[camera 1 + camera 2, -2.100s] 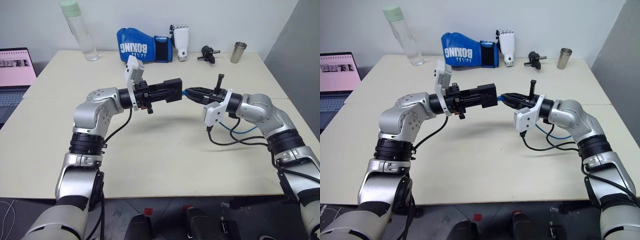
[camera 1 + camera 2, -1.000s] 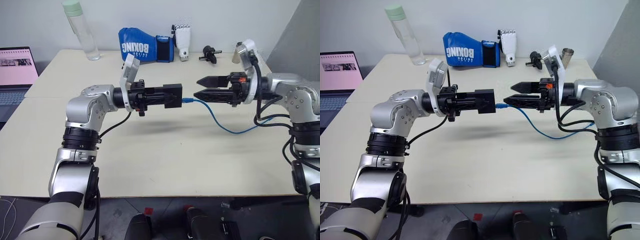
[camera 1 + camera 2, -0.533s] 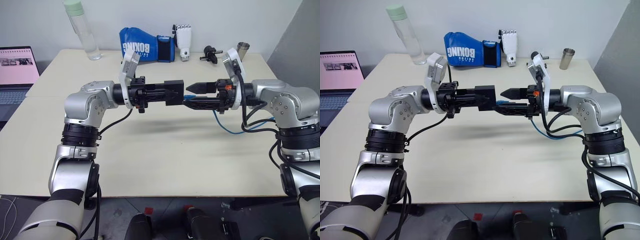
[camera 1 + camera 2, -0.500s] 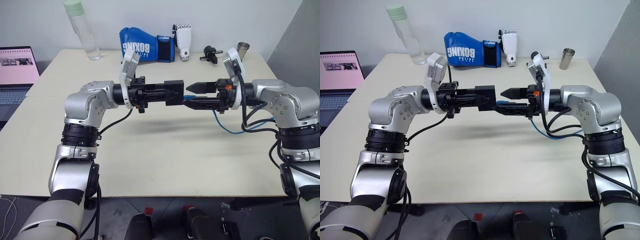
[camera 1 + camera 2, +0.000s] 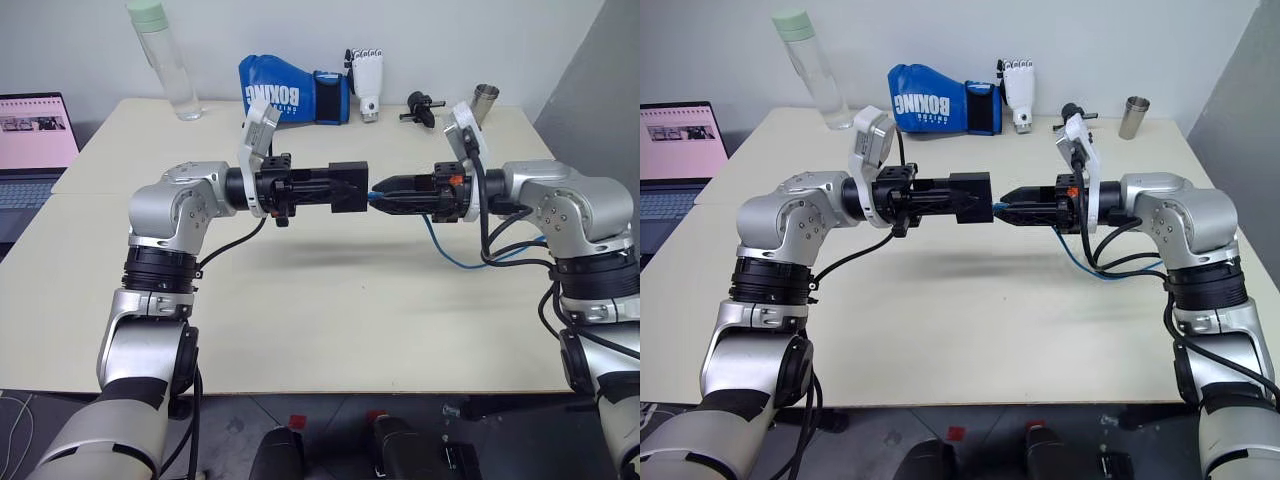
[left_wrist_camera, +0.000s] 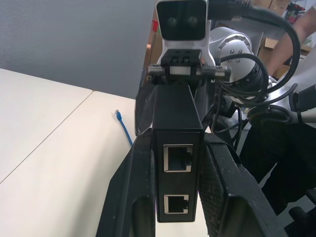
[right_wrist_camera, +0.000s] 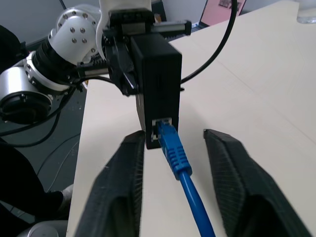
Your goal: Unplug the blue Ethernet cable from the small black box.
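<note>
Held level above the bench in the clenched left end effector (image 5: 352, 187), the small black box (image 7: 159, 69) rigid and light; blue Ethernet cable (image 7: 174, 150) limp but still plugged in, best pinched at its stiff plug between the right end effector (image 5: 378, 198) fingers, not yet clamped.

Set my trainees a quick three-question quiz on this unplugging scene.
1. True or false: the blue Ethernet cable is already out of the small black box.
2. Which hand grips the box?
3. What stands at the far left of the table? A) clear bottle B) steel cup C) boxing glove

Key: 1 false, it is plugged in. 2 the left hand. 3 A, the clear bottle.
</note>
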